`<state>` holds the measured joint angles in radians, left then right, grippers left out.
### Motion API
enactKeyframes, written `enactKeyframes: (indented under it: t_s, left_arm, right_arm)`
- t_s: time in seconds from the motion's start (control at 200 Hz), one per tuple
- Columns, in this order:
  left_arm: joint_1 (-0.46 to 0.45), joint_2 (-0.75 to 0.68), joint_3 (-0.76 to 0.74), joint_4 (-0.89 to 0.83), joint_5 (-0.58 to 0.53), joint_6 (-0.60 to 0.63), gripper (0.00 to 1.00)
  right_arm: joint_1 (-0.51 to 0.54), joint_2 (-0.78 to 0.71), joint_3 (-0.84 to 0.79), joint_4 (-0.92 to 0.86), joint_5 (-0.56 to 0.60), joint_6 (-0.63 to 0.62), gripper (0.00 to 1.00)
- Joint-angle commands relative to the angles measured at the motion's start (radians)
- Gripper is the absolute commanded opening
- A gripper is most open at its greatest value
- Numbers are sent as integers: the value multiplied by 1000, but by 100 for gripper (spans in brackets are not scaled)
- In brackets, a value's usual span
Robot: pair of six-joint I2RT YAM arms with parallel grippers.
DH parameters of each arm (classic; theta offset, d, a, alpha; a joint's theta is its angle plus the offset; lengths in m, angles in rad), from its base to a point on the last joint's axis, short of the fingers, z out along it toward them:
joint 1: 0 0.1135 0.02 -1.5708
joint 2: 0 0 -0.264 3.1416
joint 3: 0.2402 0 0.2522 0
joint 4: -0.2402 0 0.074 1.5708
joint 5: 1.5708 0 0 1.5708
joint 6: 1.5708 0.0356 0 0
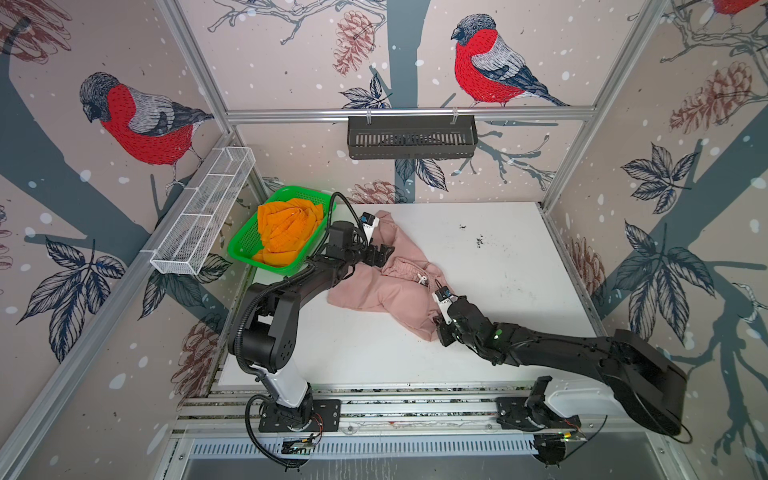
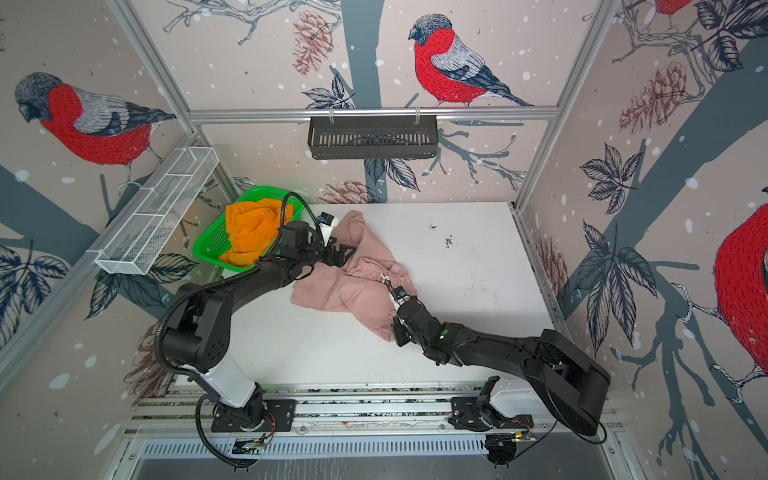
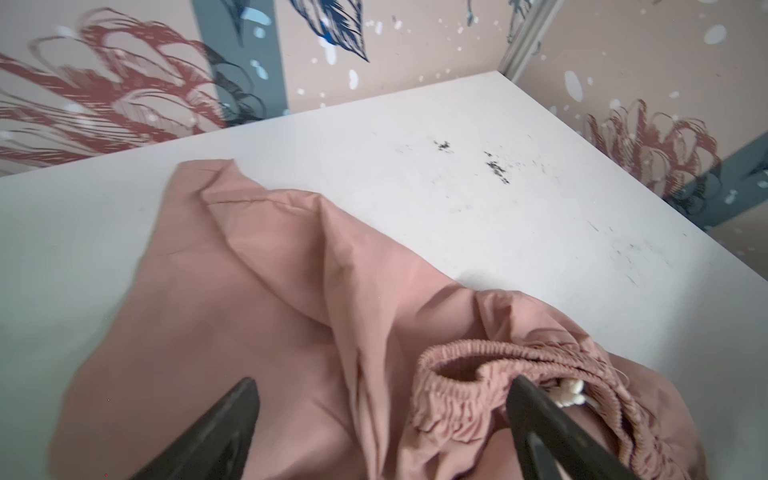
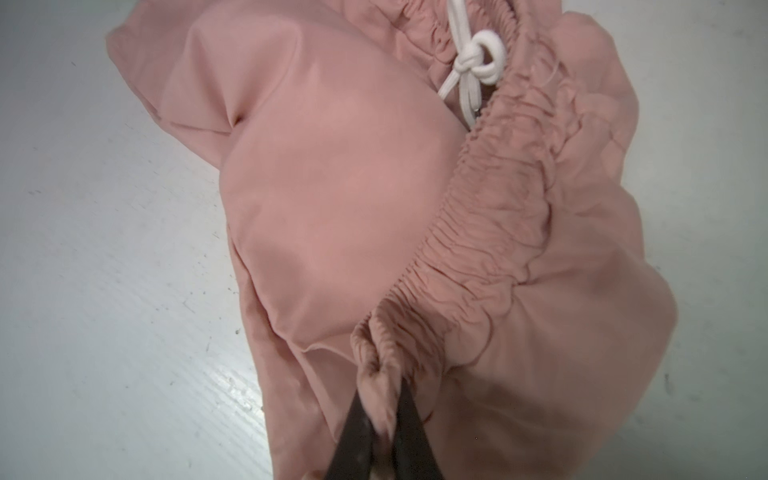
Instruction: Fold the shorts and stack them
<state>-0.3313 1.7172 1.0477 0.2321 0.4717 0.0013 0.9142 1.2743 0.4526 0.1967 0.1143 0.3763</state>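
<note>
Pink first, orange later, judging by the layout. Working on the pink shorts, lying rumpled and unfolded on the white table in both top views, just beside the green basket. Pinching a bunched end of the gathered waistband with the right gripper, with jaws pressed together on the cloth in the right wrist view, at the near edge of the garment. Holding the left gripper over the far part of the same waistband, with jaws spread wide and gripping nothing. Not managing to tell from these views whether grazing the fabric or hanging just clear of it. Seeing the white drawstring knotted and lying loose between the two grippers.

Judging progress as very early: no fold made, nothing spread flat, legs bunched over one another. Probably getting ready to take a second waistband point with the left gripper and stretch the garment flat. Seeing the orange shorts heaped in the basket, well apart from the right gripper, untouched by either. Expecting plenty ahead: flattening and folding the pink pair, fetching, flattening and folding the orange pair, then stacking one on the other.
</note>
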Motion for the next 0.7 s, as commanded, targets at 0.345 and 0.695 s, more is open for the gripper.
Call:
enactKeyframes:
  t_s: [0.345,0.695]
  left_arm:
    - [-83,151,101,-102,10,48,68]
    - [-98,139,58,-86,26,22,65]
  right_arm:
    - [-53,-103,-105,204,-63,102,4]
    - [-85,-97,-132,244,-84,118,4]
